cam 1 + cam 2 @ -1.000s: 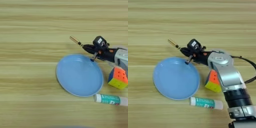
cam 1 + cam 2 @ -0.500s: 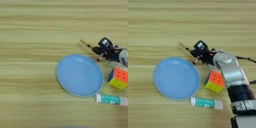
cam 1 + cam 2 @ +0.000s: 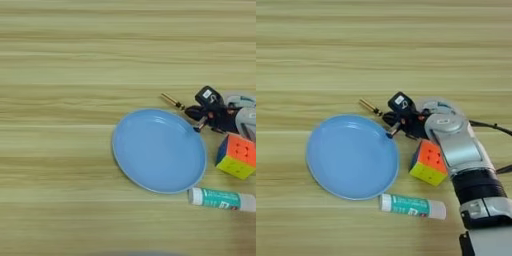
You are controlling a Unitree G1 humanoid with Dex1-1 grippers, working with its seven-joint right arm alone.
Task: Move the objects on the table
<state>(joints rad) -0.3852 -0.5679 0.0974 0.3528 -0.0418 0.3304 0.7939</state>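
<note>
My right gripper [image 3: 393, 122] is at the far right rim of the blue plate, shut on the thin screwdriver [image 3: 370, 106]. The screwdriver's tan handle [image 3: 172, 101] sticks out to the upper left, lying low over the table [image 3: 60, 75]. A short metal end shows below the fingers [image 3: 195, 113], at the plate's rim. The multicoloured puzzle cube [image 3: 428, 162] stands just right of the plate, close under my silver forearm [image 3: 455, 142]. The white glue stick [image 3: 412, 206] with a green label lies flat in front of the plate and cube.
The blue round plate [image 3: 331, 172] lies in the middle, with nothing in it. A clear tape roll [image 3: 432, 104] shows partly behind my wrist. A black cable [image 3: 491, 126] runs off to the right.
The gripper has carried the screwdriver to the right and then a little nearer, down to the plate's right rim. Plate, cube and glue stick have stayed put.
</note>
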